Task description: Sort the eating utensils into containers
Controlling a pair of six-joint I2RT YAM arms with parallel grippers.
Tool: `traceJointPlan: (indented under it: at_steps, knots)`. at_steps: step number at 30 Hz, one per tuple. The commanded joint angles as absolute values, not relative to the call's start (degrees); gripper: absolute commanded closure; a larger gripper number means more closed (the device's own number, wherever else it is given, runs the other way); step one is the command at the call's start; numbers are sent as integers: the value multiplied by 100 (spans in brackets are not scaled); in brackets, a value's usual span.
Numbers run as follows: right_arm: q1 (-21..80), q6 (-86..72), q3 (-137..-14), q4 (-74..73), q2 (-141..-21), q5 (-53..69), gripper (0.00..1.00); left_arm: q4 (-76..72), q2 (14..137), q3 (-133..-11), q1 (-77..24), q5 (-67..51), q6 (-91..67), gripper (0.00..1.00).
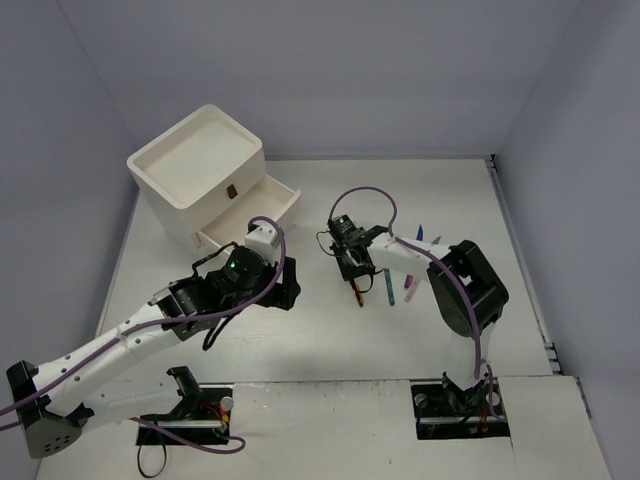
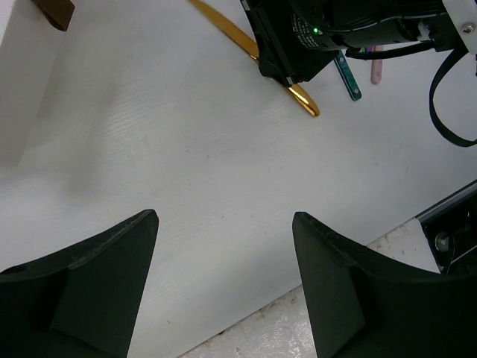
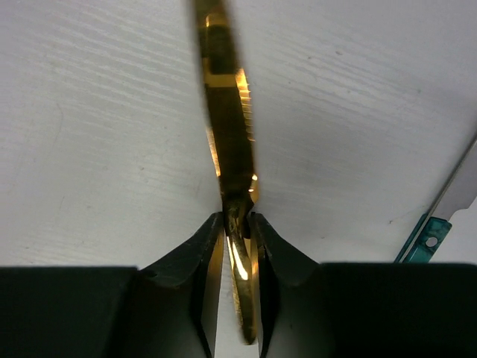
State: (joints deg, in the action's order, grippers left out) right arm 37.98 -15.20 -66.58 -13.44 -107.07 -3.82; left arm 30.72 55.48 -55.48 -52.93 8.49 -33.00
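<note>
Gold utensil (image 3: 227, 119) pinched by right gripper (image 3: 237, 220); left gripper (image 2: 223, 224) spread, empty; level lift toward open drawer (image 1: 262, 220) is advised.

You can read no text, brand or number in any of the three views. The one trace of lettering is a small patch of white print on the black plastic housing of the right arm's wrist (image 2: 292, 46), just beside a lit green indicator lamp (image 2: 316, 30) in the left wrist view; it is too small and blurred to make out.
</note>
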Motion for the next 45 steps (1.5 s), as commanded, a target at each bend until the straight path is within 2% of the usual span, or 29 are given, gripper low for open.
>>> traceJointPlan:
  at_steps: [1, 14, 29, 38, 45]
  knots:
    - [3821, -1324, -6568, -2057, -11185, -233, 100, 2927, 5468, -5732, -5321, 923, -3204, 30]
    - [3550, -2190, -6892, -1934, -10620, -110, 100, 2646, 5631, -5625, -5326, 658, -3429, 30]
    - [3498, -3328, -6475, -994, -8785, 522, 100, 1976, 5984, -5528, -5396, 461, -3569, 30]
    - [3641, -4462, -6731, 312, -8312, 1104, 100, 3484, 4733, -6152, -5388, 2180, -3069, 30]
    - [4299, -5357, -7774, 961, -9004, 244, 100, 4607, 4253, -6693, -5378, 3227, -2892, 30]
